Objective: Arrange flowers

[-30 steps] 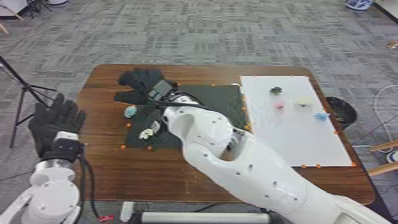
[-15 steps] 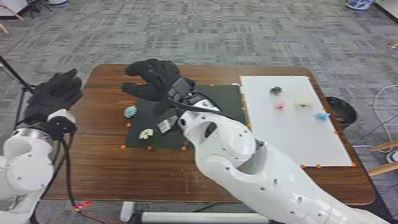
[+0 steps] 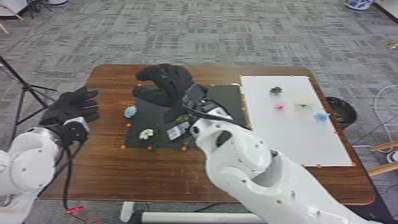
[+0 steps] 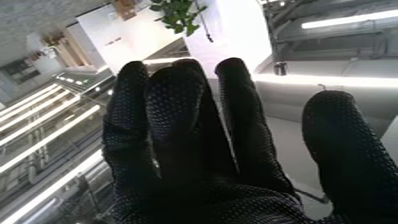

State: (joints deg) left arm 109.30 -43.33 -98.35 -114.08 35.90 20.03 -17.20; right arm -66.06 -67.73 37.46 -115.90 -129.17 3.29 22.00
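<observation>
In head view my R hand (image 3: 169, 82) is open, fingers loose; wht flower (image 3: 147, 133) & blue flower (image 3: 131, 111) lie L of it, closer to robot; pink flower (image 3: 280, 105) well R, on wht board (image 3: 298, 142). My L hand (image 3: 69, 106)'s open too. R wrist view adds ceiling lights (image 4: 346, 20) + plant (image 4: 179, 16).

No readable text, labels, brands, numbers or signs in the head view, near or far, left or right. Right wrist view: same, nothing legible.
</observation>
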